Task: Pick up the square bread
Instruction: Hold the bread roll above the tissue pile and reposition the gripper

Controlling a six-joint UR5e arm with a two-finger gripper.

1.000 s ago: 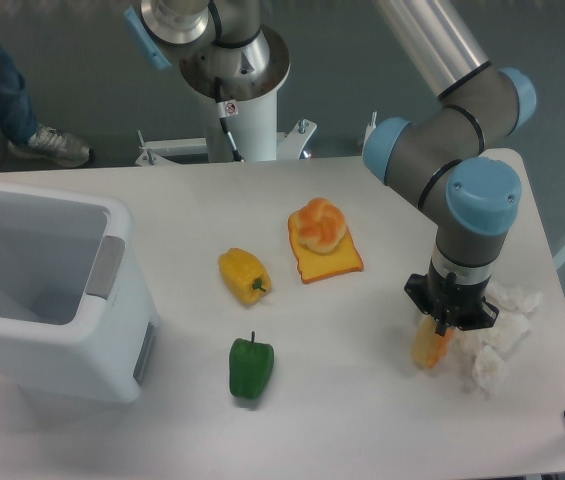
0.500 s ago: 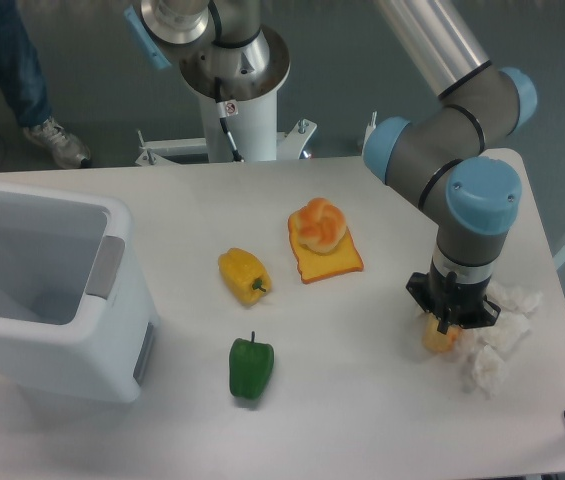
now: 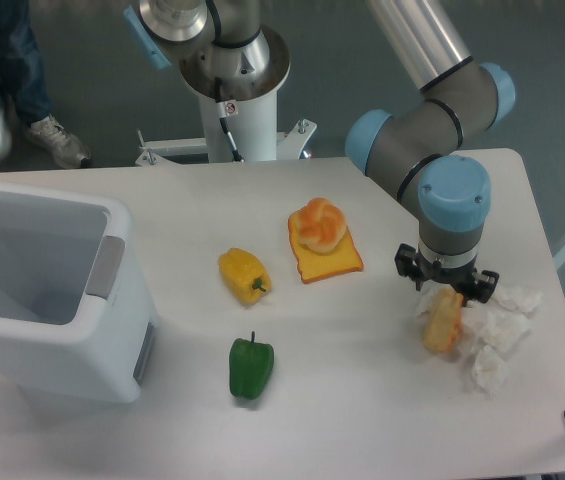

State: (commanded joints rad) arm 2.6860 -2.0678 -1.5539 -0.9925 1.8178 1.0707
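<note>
Bread (image 3: pixel 443 321) lies on the table (image 3: pixel 362 400) near its right edge, tilted, with one end just under the hand (image 3: pixel 446 290) and its right side against a heap of crumpled white paper (image 3: pixel 494 335). The hand's fingers are spread open just above the bread's upper end. Left of the hand, well apart, a round bun (image 3: pixel 320 224) sits on a flat orange toast (image 3: pixel 327 258). A yellow pepper (image 3: pixel 244 274) lies beside the toast, and a green pepper (image 3: pixel 251 366) lies nearer the front. A white bin (image 3: pixel 52 290) stands at the table's left end.
</note>
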